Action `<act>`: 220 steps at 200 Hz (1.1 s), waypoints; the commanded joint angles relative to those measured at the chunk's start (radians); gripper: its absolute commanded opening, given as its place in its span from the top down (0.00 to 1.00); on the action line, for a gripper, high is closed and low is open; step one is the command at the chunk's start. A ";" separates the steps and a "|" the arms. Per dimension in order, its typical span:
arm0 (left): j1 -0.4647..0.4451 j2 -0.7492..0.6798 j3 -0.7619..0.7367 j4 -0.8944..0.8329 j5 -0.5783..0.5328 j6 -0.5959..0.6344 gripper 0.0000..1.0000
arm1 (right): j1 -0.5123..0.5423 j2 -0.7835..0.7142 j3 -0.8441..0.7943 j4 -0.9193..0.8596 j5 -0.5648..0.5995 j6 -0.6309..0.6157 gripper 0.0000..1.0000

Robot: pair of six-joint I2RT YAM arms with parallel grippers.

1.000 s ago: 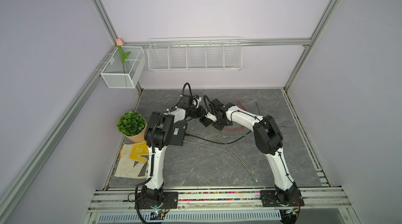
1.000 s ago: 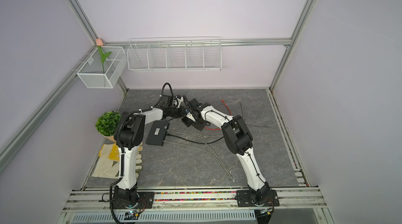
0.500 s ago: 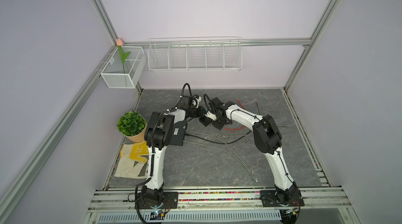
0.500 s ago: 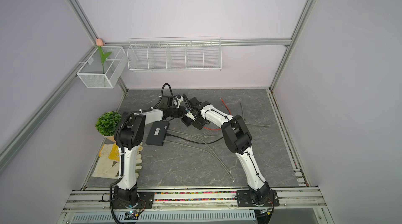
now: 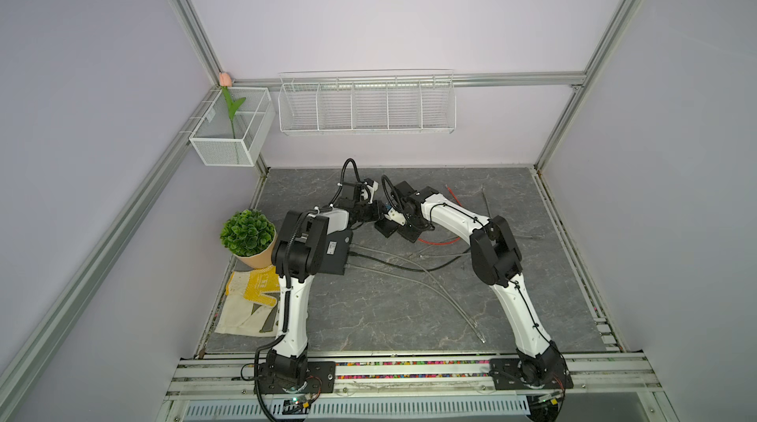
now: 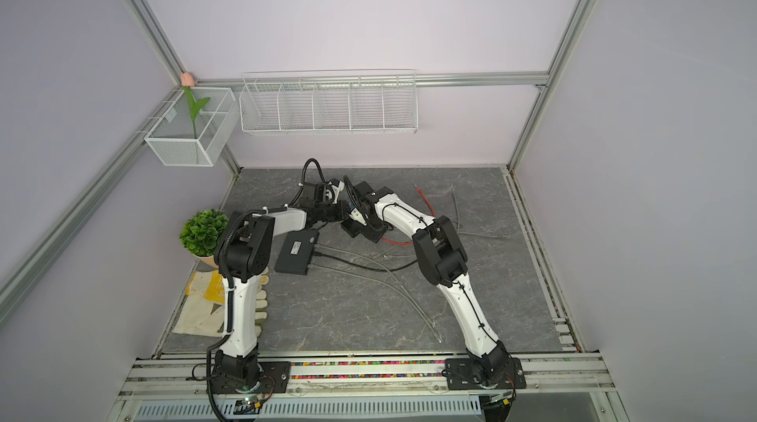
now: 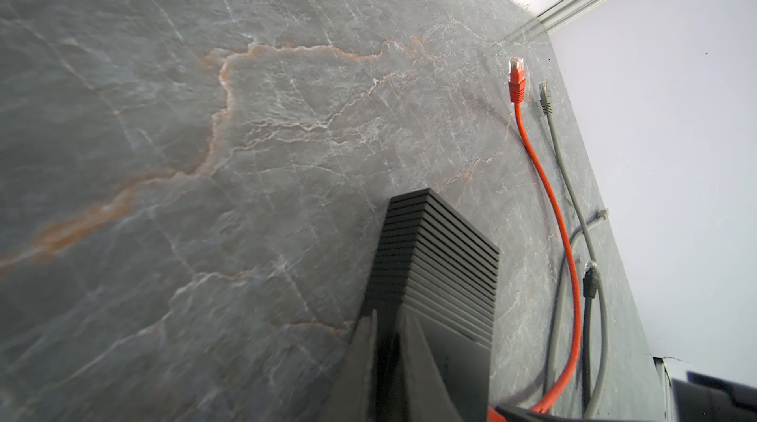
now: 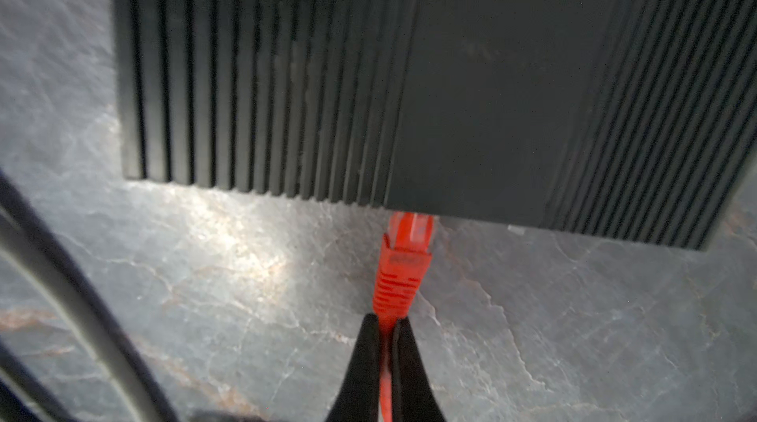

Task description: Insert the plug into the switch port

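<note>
Grey marbled tabletop [image 8: 205, 268] lies under everything. On it the orange plug [image 8: 407, 242] rests with its clear tip touching the near edge of the switch [image 8: 450, 72], roughly mid-face. The port is hidden beneath that edge, so I cannot tell whether the tip has entered.

Just behind the plug's boot, the right gripper [image 8: 385, 328] is clamped on the orange cable [image 8: 385, 391]. At another edge of the switch, the left gripper [image 7: 385, 326] is closed, apparently pinching the housing to brace it. A grey cable [image 7: 573, 178] trails well apart from the switch.

The risk, as I judge it, comes from the hold on the flexible cable rather than the boot. Under a push the plug may buckle or yaw and jam against the port's rim. A weak brace would let the switch slide away.
</note>
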 commanded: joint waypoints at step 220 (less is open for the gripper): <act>-0.001 0.001 -0.090 -0.170 0.052 -0.040 0.86 | -0.001 -0.177 -0.217 0.609 -0.044 0.056 0.70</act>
